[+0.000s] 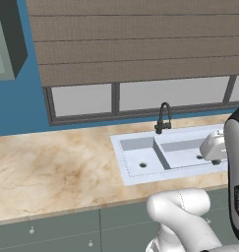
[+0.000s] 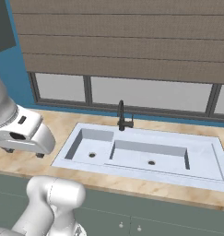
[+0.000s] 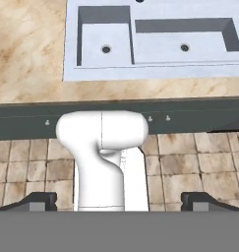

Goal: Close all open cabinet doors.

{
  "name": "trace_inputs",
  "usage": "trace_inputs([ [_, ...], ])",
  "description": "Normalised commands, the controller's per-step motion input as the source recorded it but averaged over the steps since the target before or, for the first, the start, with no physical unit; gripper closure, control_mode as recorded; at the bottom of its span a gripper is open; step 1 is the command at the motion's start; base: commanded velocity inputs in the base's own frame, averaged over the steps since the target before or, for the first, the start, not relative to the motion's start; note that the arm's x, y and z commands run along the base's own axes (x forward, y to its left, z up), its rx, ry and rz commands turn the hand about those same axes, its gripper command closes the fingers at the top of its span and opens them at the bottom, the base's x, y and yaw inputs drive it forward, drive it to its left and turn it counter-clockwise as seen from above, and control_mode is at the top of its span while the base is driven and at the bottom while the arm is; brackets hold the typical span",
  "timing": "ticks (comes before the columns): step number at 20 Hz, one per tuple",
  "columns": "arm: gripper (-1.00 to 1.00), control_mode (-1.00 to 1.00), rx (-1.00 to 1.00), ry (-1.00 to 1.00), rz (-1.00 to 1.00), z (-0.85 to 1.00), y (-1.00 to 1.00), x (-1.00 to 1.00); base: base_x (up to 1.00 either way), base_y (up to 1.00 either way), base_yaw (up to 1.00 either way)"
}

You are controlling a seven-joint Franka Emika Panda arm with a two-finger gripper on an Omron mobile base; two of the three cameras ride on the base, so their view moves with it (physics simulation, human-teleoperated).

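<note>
Wall cabinet hangs upper left, well apart from my gripper.

My hand looks down over the sink, the counter and the drawer fronts on the near side; the left base view puts that hand over the sink's right end. The cabinet sits high on the blue wall at the far left, above the counter, with its dark side wall facing right; its long axis runs vertically. My judgement: the cabinet lies up and far to the left of my fingers, so getting to it calls for a lift and a long leftward reach. Fingertips stand wide apart, holding nothing. I cannot see an open door from here.
</note>
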Motion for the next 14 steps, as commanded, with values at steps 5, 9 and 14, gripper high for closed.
trace_inputs([
  [5,-1.0,1.0,0.0,0.0,0.0,0.0,0.0,0.0,-0.13,0.03,0.47],
  [9,-1.0,1.0,0.0,0.0,0.0,0.0,0.0,0.0,-0.24,0.12,0.81],
  [14,-1.0,1.0,0.0,0.0,0.0,0.0,0.0,0.0,-0.05,0.11,0.91],
])
